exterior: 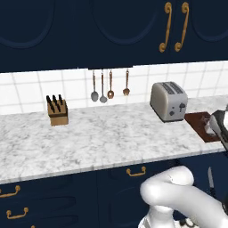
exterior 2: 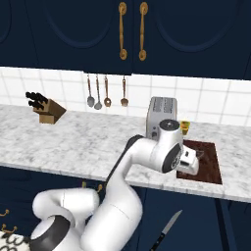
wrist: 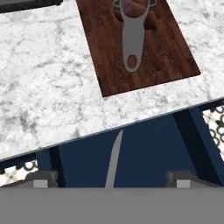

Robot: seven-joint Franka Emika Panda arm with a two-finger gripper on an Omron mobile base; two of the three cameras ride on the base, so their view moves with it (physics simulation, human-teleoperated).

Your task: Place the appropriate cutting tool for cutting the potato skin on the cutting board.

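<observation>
Looks like the peeler [wrist: 131, 41] is already lying on the cutting board [wrist: 170, 52], and the gripper [wrist: 111, 180] has its fingers spread wide holding nothing, so the next move is probably just backing off.

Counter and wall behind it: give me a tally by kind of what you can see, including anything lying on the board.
Hanging utensils: 4
Knife block: 1
Toaster: 1
Cutting board: 1
Peeler, lying on the board: 1
Potato, on the board: 1
Yellow container: 1
Total: 10
</observation>
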